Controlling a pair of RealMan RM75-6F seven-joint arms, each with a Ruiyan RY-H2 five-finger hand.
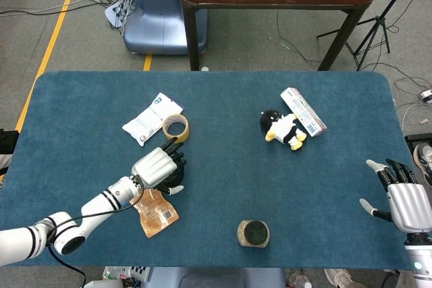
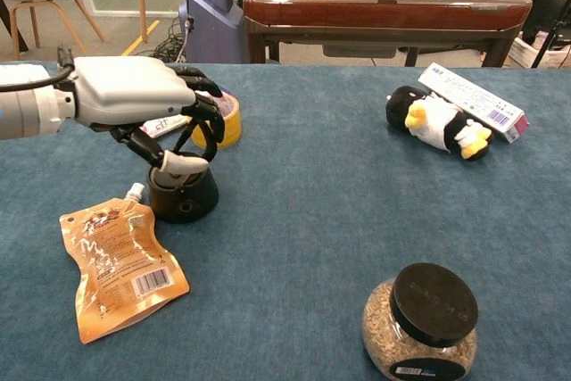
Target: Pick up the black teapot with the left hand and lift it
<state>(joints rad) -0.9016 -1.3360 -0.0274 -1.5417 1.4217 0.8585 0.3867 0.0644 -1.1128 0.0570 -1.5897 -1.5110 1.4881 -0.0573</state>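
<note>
At left on the desk (image 2: 357, 220), left hand (image 2: 134, 95) fingers (image 2: 201, 127) curl over the teapot (image 2: 183, 198); loose top grip may slip; right hand (image 1: 408, 200) open, empty.

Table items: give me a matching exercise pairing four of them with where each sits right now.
Things:
1. teapot
2. pouch
3. jar
4. penguin

Places:
A. against the long box, far right
B. flat on the cloth, just left of the teapot
C. alone near the front edge
D. under the left hand, fingers around its top

Pairs: 1-D, 2-B, 3-C, 4-A
</note>
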